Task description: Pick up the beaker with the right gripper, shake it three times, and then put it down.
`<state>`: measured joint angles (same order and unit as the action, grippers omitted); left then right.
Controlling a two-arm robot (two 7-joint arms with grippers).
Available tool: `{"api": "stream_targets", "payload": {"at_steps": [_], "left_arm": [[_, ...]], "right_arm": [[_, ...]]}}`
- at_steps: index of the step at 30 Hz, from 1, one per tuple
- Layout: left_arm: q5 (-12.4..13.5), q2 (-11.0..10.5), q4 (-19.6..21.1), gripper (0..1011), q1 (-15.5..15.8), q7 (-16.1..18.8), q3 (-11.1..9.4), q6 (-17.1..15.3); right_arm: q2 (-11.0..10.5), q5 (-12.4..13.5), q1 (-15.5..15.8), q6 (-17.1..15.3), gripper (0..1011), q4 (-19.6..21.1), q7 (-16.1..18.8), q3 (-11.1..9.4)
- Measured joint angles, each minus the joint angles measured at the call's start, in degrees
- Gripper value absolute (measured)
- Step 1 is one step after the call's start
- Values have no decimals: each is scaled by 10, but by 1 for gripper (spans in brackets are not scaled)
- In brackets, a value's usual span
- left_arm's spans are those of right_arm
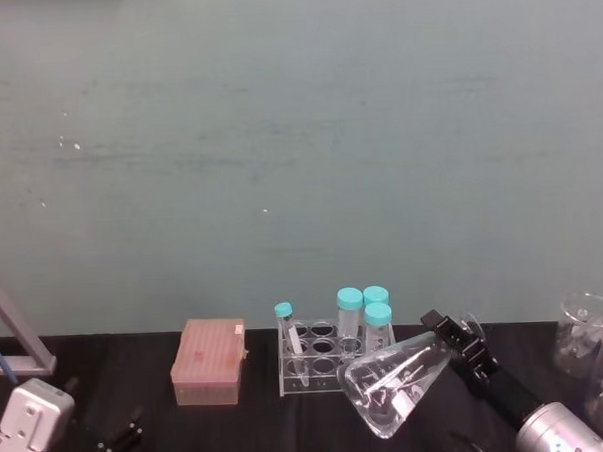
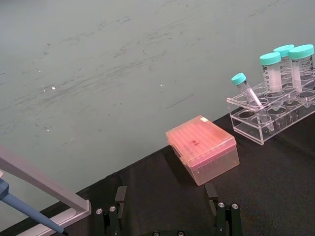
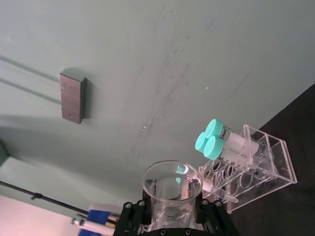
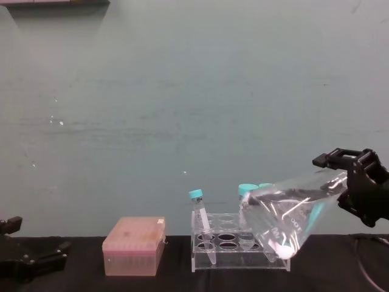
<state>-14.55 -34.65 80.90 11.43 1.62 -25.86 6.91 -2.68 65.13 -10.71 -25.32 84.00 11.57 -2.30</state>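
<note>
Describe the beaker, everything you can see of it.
The beaker is a clear glass cone with a wide flat base, narrow neck and flared rim, with faint printed marks on its wall. It is off the table, tipped nearly sideways, base toward the robot's left. The right pincer clamps its neck.

Beakers: you have one beaker (image 1: 398, 382), lower right of the head view.
Capped tubes: you can count four, one slim tube (image 1: 283, 312) and three wide tubes (image 1: 350, 302).
Racks: one tube rack (image 1: 313, 374), lower centre.
Boxes: one pink box (image 1: 209, 362), lower left of centre.
Claws: two, the left claw (image 2: 166, 189) and the right claw (image 1: 458, 331).
Other glassware: two glass vessels (image 1: 578, 334), at the right edge.
</note>
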Motion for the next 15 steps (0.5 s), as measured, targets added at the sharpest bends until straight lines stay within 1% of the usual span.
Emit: {"api": "stream_targets", "payload": {"at_steps": [1,3,4,6,7,8,9,10,12,13,14,15], "left_arm": [[0,0,0,1000,0,0,0,0],[0,0,0,1000,0,0,0,0],[0,0,0,1000,0,0,0,0],[0,0,0,1000,0,0,0,0],[0,0,0,1000,0,0,0,0],[0,0,0,1000,0,0,0,0],[0,0,0,1000,0,0,0,0],[0,0,0,1000,0,0,0,0],[0,0,0,1000,0,0,0,0],[0,0,0,1000,0,0,0,0],[0,0,0,1000,0,0,0,0],[0,0,0,1000,0,0,0,0]], "right_arm": [[-3,-2,0,2,456,0,0,3],[-18,-26,0,17,456,2,3,16],[-36,-63,-1,38,456,5,10,33],[-59,-109,-3,62,456,8,15,54],[-82,-154,-5,82,456,11,16,74],[-96,-177,-6,92,456,14,16,87],[-110,-208,-8,105,456,16,15,101],[-139,-267,-13,128,456,21,9,128],[-164,-317,-19,145,456,24,1,151],[-177,-348,-22,152,456,26,-3,163],[-196,-396,-27,162,456,29,-10,181],[-196,-396,-27,162,456,29,-10,181]]}}
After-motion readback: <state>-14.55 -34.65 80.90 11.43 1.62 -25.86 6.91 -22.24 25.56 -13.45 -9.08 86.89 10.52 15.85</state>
